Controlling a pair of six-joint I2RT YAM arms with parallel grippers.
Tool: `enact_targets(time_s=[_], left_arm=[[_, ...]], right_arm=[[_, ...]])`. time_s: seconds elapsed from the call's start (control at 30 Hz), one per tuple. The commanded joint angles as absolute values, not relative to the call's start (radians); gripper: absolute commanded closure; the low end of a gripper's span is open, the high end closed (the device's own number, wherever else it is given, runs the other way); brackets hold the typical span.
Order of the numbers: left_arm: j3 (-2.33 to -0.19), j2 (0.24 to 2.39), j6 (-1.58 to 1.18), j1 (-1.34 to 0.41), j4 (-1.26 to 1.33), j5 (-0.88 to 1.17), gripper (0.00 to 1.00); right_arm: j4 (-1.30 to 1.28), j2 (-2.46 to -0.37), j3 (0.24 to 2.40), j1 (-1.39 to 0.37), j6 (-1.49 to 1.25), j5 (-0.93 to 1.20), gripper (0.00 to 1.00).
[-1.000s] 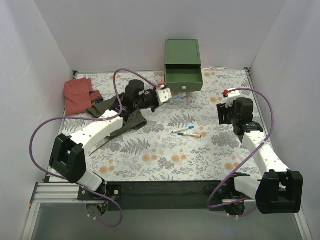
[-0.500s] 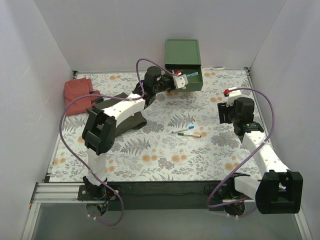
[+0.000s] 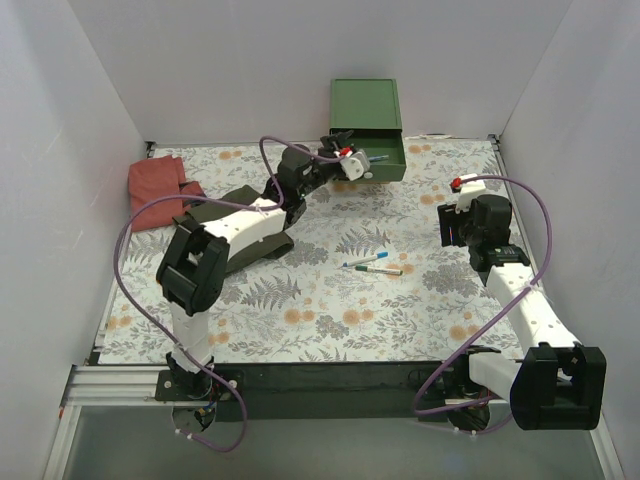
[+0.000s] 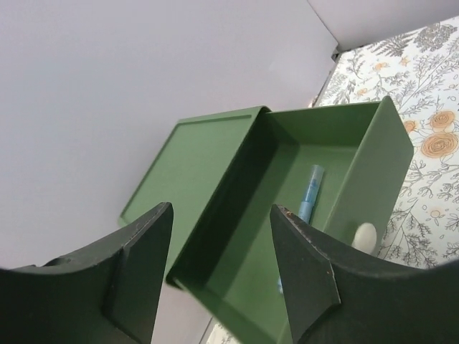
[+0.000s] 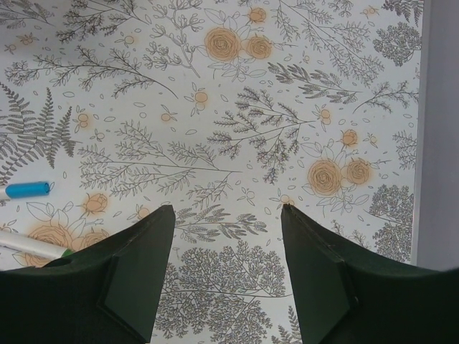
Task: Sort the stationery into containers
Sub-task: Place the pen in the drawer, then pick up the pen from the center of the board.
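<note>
From above, you have the job partly done: the left gripper (image 3: 352,160) hangs at the open green drawer (image 3: 372,170) of the chest (image 3: 365,103) at the far edge, while two pens, a blue-capped pen (image 3: 364,259) and a green-capped pen (image 3: 383,270), lie unsorted mid-table, near the right gripper (image 3: 447,228). Your left wrist view shows the jaws parted and empty, with a slim light-blue pen (image 4: 311,188) lying along the drawer floor (the white knob (image 4: 365,236) sits on the front wall). Your right wrist view shows those jaws wide too, gripping nothing, over the floral mat (image 5: 237,107), with both loose pens at the left edge.
</note>
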State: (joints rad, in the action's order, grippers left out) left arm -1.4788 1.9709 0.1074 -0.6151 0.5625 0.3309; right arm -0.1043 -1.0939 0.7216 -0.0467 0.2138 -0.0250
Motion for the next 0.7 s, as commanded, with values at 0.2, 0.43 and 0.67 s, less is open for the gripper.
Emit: enact_targets(time_s=[0.2,0.43,0.67], left_arm=[[-1.109,1.442,-0.061,-0.635,0.334,0.553,0.49],[-1.054,1.439,-0.164,-0.640,-0.066,0.718,0.61],[-1.140,1.624,-0.193,-0.656,-0.170,0.687,0.61]], right_arm=[[-0.074,-1.091,0.693,-0.043,0.215,-0.009,0.30],[-0.074,-1.077,0.673,-0.043,0.207,-0.008,0.30],[-0.081,-1.060,0.666,-0.043,0.210,-0.008,0.30]])
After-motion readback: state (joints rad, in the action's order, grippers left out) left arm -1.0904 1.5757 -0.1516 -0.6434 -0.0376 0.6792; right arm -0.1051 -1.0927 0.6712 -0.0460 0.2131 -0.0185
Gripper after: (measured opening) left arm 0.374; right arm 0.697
